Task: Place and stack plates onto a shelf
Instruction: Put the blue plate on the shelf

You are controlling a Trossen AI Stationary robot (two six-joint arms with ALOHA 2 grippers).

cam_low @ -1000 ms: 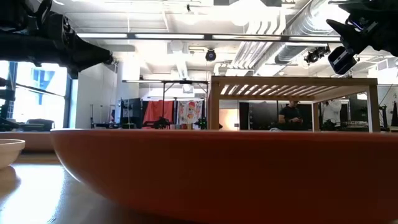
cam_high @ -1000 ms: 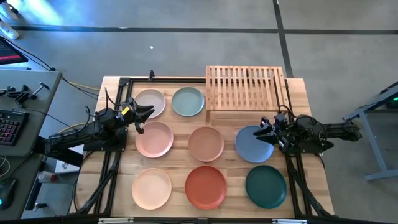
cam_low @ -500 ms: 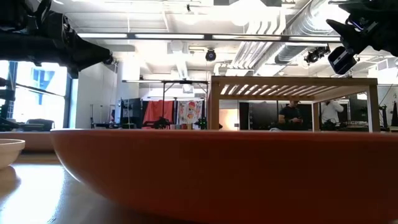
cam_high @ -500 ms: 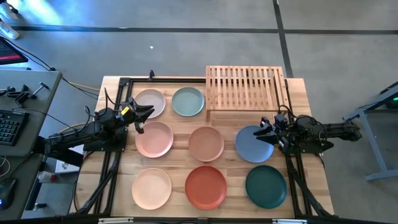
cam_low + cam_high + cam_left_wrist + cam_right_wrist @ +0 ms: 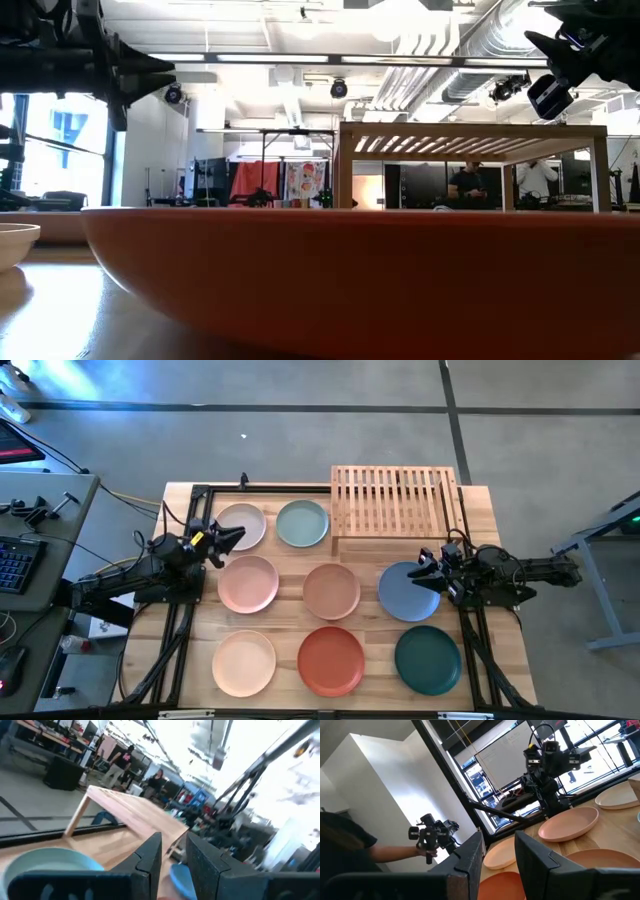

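Eight round plates lie flat on the wooden table: off-white [image 5: 240,525], sage [image 5: 302,523], pink [image 5: 248,583], tan-pink [image 5: 331,590], blue [image 5: 405,595], peach [image 5: 243,662], orange-red [image 5: 331,659] and dark green [image 5: 427,658]. The slatted shelf [image 5: 395,500] stands on its legs at the far right, nothing on it. My left gripper [image 5: 233,538] hovers open above the table, between the off-white and pink plates. My right gripper [image 5: 424,567] hovers open over the blue plate's far edge. Nothing is between either gripper's fingers [image 5: 150,851] [image 5: 470,852].
A black frame [image 5: 190,510] runs along the table's left, far and right edges. A side desk with a keyboard [image 5: 15,565] stands beyond the left edge. A person's hand with a device [image 5: 427,842] shows beyond the table in the right wrist view.
My left gripper has rolled about its own pointing line while staying in place above the table; its fingers now lie differently in the high and low views. The plates and my right arm have kept still.
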